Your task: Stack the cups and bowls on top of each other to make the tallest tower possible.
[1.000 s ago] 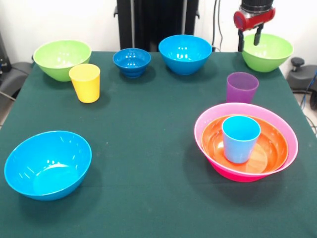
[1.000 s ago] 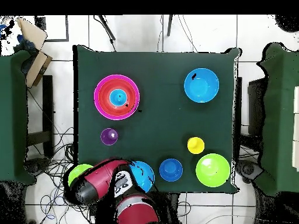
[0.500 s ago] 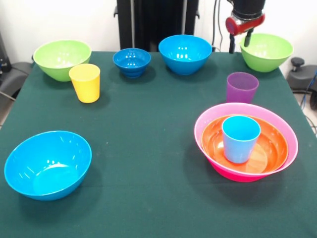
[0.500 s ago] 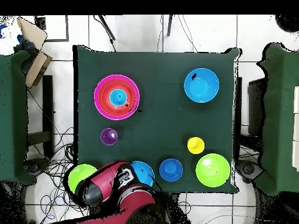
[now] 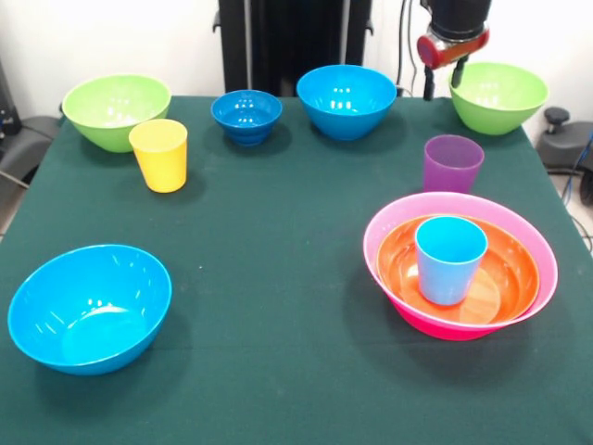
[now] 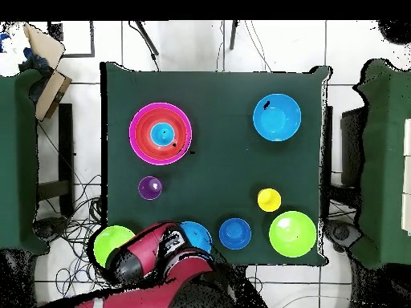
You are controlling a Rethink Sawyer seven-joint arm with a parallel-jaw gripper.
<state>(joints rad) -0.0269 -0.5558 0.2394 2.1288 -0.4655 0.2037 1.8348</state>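
Tower (image 5: 460,269): pink bowl, orange bowl, light blue cup nested. Pincer (image 5: 443,74), fingers parted and empty, hangs beside the lime green bowl (image 5: 498,96); it should grip that rim squarely.

a: where is the open cloth?

b: the middle of the table (image 5: 278,213) is bare, a wide lane running from the near edge up toward the back row.

a: and the obstacles?

b: along the back: a lime green bowl (image 5: 116,110), the dark-blue footed bowl (image 5: 246,115), a bright blue bowl (image 5: 346,100) and a second lime green bowl (image 5: 498,96), with gaps between them. the yellow cup (image 5: 159,154) stands just in front of the left green bowl. the purple cup (image 5: 452,163) stands close behind the pink bowl (image 5: 463,320) (which holds the orange bowl (image 5: 505,273) and light blue cup (image 5: 450,260)). another bright blue bowl (image 5: 89,307) blocks the near left corner.
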